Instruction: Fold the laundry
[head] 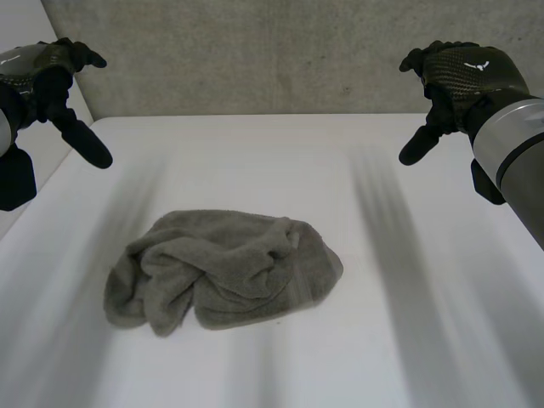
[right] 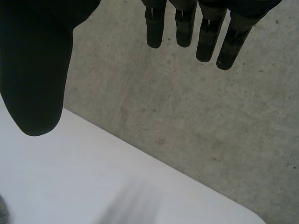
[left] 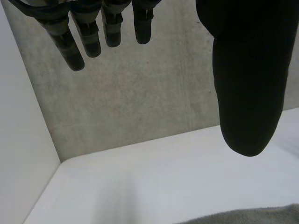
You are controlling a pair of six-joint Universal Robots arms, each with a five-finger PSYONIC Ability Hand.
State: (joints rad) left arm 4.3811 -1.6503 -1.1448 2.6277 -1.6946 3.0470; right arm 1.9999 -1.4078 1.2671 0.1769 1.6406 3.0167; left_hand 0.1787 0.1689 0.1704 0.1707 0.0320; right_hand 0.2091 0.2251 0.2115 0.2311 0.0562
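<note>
A grey towel lies crumpled in a loose heap on the white table, a little left of centre in the head view. My left hand hangs high above the table's far left corner, open, holding nothing. My right hand hangs high above the far right side, also open and empty. Both are well clear of the towel. In the left wrist view the fingers and thumb are straight, and an edge of the towel shows below the thumb. The right wrist view shows straight fingers and thumb.
A grey concrete wall rises behind the table's far edge. A white side panel stands along the table's left side.
</note>
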